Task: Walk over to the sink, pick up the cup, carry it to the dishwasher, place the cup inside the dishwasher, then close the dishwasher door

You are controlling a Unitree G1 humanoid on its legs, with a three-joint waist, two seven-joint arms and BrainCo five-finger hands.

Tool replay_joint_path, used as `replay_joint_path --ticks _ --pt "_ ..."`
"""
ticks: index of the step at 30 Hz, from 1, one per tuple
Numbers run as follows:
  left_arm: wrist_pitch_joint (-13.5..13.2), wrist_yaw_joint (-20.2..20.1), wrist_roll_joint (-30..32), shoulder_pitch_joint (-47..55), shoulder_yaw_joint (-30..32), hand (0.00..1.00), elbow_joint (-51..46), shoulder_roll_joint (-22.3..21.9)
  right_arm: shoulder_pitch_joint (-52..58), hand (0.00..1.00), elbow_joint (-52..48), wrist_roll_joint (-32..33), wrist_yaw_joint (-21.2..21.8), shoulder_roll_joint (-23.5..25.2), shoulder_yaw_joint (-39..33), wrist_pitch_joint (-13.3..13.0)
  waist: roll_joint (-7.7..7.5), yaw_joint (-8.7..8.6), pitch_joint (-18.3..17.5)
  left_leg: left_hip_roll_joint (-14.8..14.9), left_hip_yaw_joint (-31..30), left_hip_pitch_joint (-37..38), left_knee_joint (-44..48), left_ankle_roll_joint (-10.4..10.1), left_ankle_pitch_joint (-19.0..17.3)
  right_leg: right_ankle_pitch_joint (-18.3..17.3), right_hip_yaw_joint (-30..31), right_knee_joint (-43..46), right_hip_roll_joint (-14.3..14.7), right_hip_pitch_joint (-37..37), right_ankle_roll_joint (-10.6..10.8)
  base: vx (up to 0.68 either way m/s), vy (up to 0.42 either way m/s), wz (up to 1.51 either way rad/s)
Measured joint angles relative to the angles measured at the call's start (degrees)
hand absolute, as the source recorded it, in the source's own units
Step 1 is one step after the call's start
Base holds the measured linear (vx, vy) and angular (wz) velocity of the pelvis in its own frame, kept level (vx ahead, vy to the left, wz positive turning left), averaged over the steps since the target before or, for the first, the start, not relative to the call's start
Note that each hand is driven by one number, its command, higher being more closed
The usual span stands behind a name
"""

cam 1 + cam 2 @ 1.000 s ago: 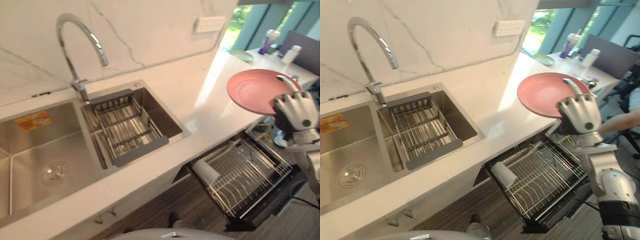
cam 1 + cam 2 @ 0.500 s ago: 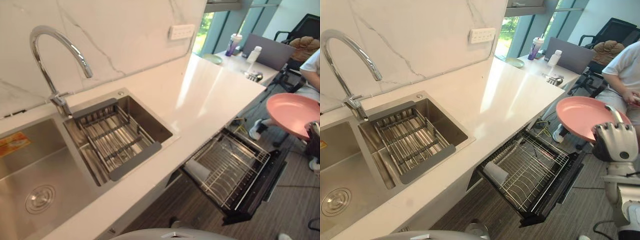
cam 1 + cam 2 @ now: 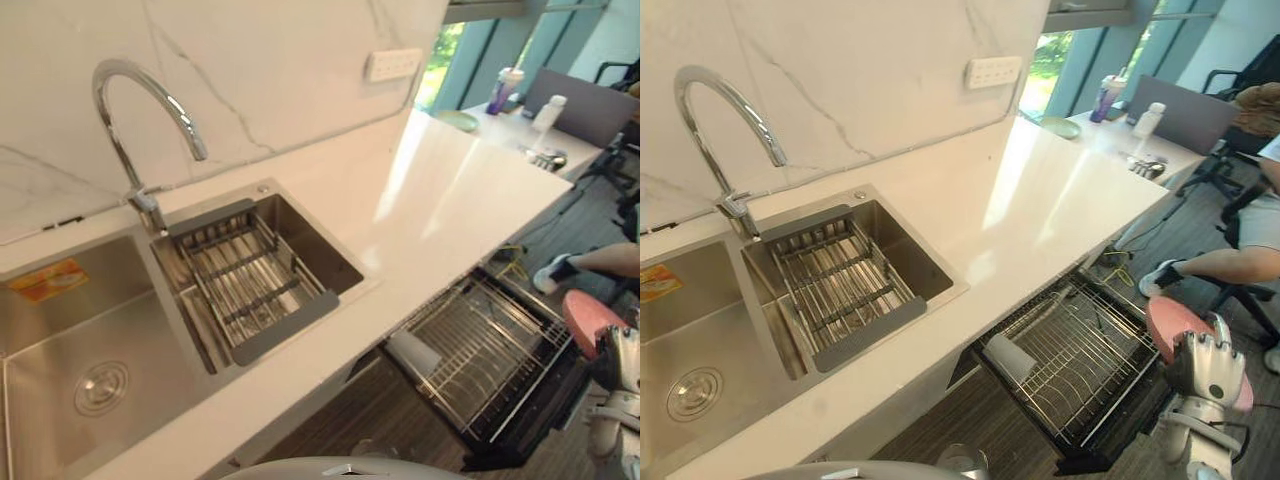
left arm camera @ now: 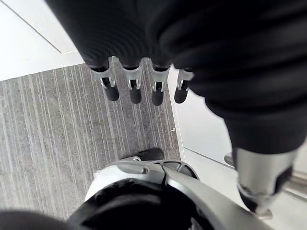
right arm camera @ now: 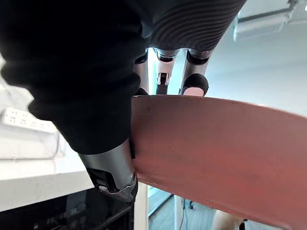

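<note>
The left hand (image 4: 135,89) hangs with its fingers straight and relaxed over grey striped flooring, holding nothing. At the lower right of the head views, the right hand (image 3: 1207,368) grips a pink plate (image 3: 1163,320). In the right wrist view its fingers (image 5: 194,84) hook over the plate's rim and the thumb (image 5: 114,176) clamps the other face. Just left of the plate, the dishwasher (image 3: 1122,418) stands open below the white counter (image 3: 450,200), with its wire rack (image 3: 1080,345) pulled out. A white cylindrical item (image 3: 1008,357) lies on its side at the rack's near left corner. Further left, a steel double sink (image 3: 60,330) holds a grey-framed drainer basket (image 3: 250,280) in its right basin, below a curved tap (image 3: 150,110). A wall socket (image 3: 392,64) sits at upper centre. A person's leg (image 3: 585,262) shows at the right edge.
</note>
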Motion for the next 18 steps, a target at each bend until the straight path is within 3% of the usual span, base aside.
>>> replay_joint_path --ticks 7,11,18 --pt "-0.5 -0.1 0.2 -0.1 0.5 0.00 -1.4 -0.1 -3.0 1.00 4.0 3.1 -1.6 2.0 1.4 0.9 -0.10 1.18 4.2 -0.6 -0.4 -0.6 0.3 0.1 0.5 -3.3 -0.4 0.7 -0.9 -0.5 1.8 0.09 -0.062 0.03" --pt "-1.1 -0.4 0.1 -1.8 0.4 0.00 -2.1 0.0 -5.4 1.00 4.7 6.1 -2.6 2.4 4.7 3.1 0.13 1.23 7.8 -1.4 -2.0 -3.4 2.9 0.3 0.4 -5.4 -1.5 1.1 -2.6 -2.0 3.2 0.06 -0.070 0.19" --pt "-2.5 -1.6 0.0 -3.9 -0.1 0.00 -2.2 0.0 -11.8 1.00 6.9 8.5 -2.6 1.4 9.2 6.7 2.59 2.62 11.7 -0.1 -3.8 -9.0 6.7 0.3 0.6 -5.4 -2.0 1.4 -2.3 -5.5 3.2 -0.01 -0.050 0.07"
